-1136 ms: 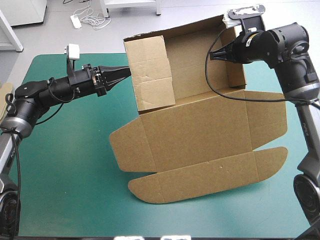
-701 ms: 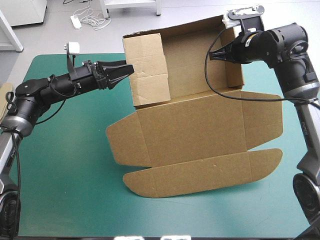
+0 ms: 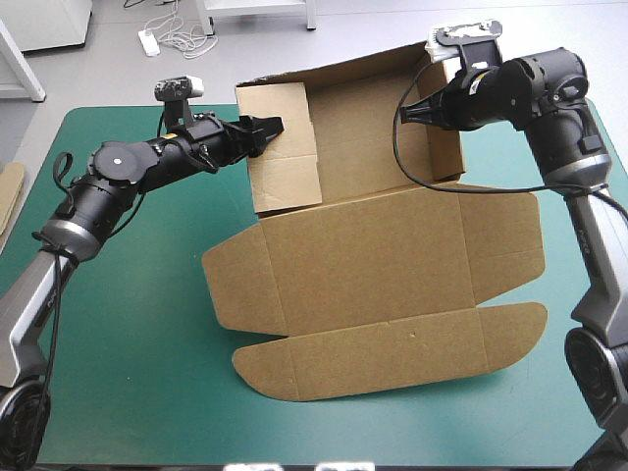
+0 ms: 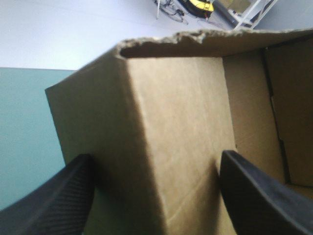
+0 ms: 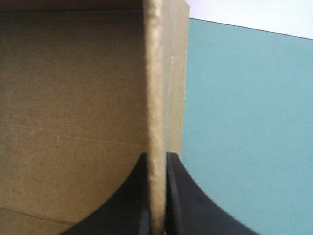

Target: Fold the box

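The brown box (image 3: 373, 265) is held tilted over the teal-green cover with its far walls raised and its lid flat toward the near edge. My left gripper (image 3: 269, 130) is open at the box's left wall (image 3: 285, 147). In the left wrist view that wall (image 4: 171, 137) fills the gap between the two spread black fingers (image 4: 54, 200) of the left gripper (image 4: 156, 196). My right gripper (image 3: 412, 110) is shut on the upright right wall (image 3: 446, 147). The right wrist view has the right gripper (image 5: 157, 196) pinching that wall's edge (image 5: 154, 98), the box's inside to one side.
An edge of more brown board (image 3: 10, 191) lies at the table's left edge. Teal-green cover (image 3: 128, 324) stretches bare to the left of and in front of the box. The lid's rounded flap (image 3: 392, 348) reaches toward the near edge.
My left gripper has opened and moved down and right, so its fingers now straddle the left wall. The box shifted slightly left. The right gripper kept its hold.
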